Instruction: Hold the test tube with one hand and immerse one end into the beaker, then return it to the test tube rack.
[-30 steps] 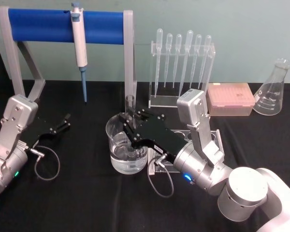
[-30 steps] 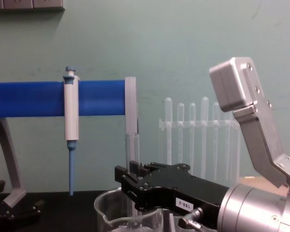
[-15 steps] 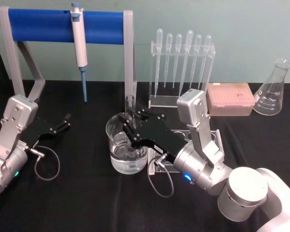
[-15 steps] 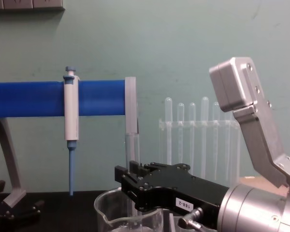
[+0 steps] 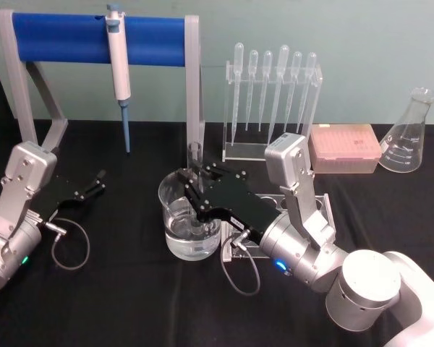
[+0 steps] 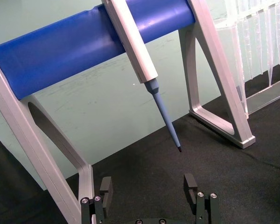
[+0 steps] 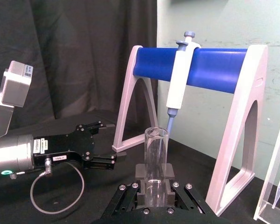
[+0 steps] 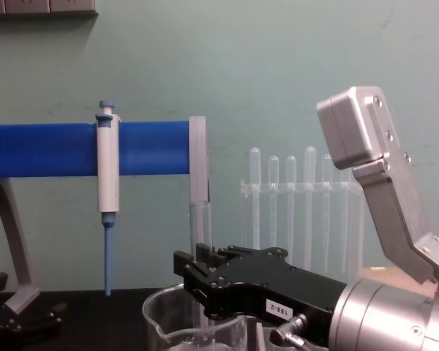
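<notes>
The test tube [image 5: 195, 155] stands upright in my right gripper [image 5: 196, 194], which is shut on it around mid-height. Its lower end reaches down inside the beaker [image 5: 175, 238], into the clear liquid there. The right wrist view shows the test tube [image 7: 156, 154] rising between the black fingers [image 7: 141, 173]. From the chest, the test tube [image 8: 200, 223] stands above the right gripper [image 8: 202, 274] and the beaker [image 8: 159, 322] rim. My left gripper [image 5: 95, 183] rests open on the black cloth at the left, its fingers [image 6: 106, 190] spread with nothing between them.
A blue-barred stand [image 5: 65, 37] holding a white pipette [image 5: 118, 69] stands right behind the beaker. A clear rack of plastic pipettes [image 5: 271, 101], a pink tip box [image 5: 344, 148] and a conical flask [image 5: 409, 137] line the back right. A tube rack [image 5: 320, 208] lies under my right wrist.
</notes>
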